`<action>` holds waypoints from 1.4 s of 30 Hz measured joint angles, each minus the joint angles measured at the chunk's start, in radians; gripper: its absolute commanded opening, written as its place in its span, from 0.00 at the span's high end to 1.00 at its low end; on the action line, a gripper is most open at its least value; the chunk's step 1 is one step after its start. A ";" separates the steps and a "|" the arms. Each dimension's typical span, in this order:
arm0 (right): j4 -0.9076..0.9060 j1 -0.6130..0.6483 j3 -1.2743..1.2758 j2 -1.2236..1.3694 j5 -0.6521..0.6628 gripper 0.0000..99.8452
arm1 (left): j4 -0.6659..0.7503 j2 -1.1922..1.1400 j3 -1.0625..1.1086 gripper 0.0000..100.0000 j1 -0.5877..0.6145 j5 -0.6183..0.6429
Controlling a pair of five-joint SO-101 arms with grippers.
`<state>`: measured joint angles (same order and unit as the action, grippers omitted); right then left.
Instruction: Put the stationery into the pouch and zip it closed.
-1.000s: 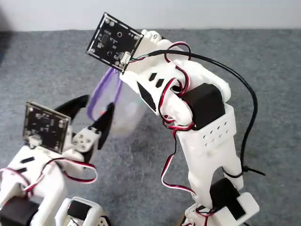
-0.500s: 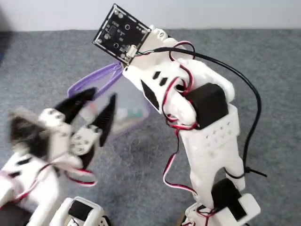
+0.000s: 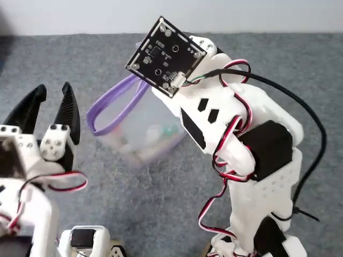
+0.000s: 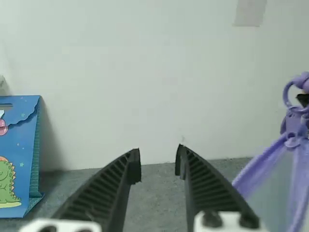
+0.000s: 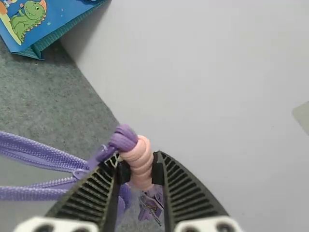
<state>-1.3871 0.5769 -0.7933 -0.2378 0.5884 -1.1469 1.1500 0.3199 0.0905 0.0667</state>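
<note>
The right fingers (image 5: 101,186) are clamped on the pink pull (image 5: 140,164) at the end of the purple zipper (image 5: 43,155), holding the clear pouch (image 3: 140,122) at the centre of the high view, with stationery (image 3: 156,135) inside. The left fingers (image 3: 67,110) stand apart at the left edge, above the grey worktop (image 3: 64,59).

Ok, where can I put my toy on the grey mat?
The grey mat is bare beyond the left gripper, up to the wall, except for the blue gift bag on the left, and on the outer side of the right arm. A smaller patch lies between the arms, in front of the pouch. Around the pouch it's crowded.
</note>
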 measured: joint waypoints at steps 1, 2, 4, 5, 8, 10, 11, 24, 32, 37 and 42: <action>0.000 0.000 0.000 0.000 0.000 0.99 | 0.017 0.000 0.028 0.87 0.008 0.000; 0.000 0.000 0.000 0.000 0.000 0.99 | 0.032 0.000 0.060 0.87 0.009 0.000; 0.000 0.000 0.000 0.000 0.000 0.99 | 0.055 -0.002 0.132 0.87 0.012 -0.003; 0.000 0.000 0.000 0.000 0.000 0.99 | 0.060 -0.002 0.164 0.87 0.014 -0.006; 0.000 0.000 0.000 0.000 0.000 0.99 | 0.044 -0.015 0.196 0.87 -0.029 -0.014; 0.005 0.000 0.000 0.000 0.000 0.99 | -0.012 -0.014 0.170 0.87 -0.106 -0.015; 0.015 0.000 0.000 0.000 0.000 0.99 | -0.046 -0.014 0.147 0.87 -0.163 -0.015; -0.071 0.000 0.000 -0.002 0.000 0.99 | -0.072 -0.014 0.166 0.91 -0.514 0.043; -0.288 0.000 0.000 -0.002 0.000 0.99 | -0.315 -0.002 -0.123 0.91 -0.459 -0.003; -0.354 0.026 0.000 -0.002 -0.049 0.99 | -0.493 0.000 -0.307 0.91 -0.459 -0.040; -0.362 0.095 0.000 -0.002 -0.106 0.99 | -0.552 0.002 -0.364 0.91 -0.459 -0.095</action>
<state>-1.7492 0.6720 -0.7933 -0.2394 0.4826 -1.6993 1.1515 -0.0437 -0.3682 -0.0284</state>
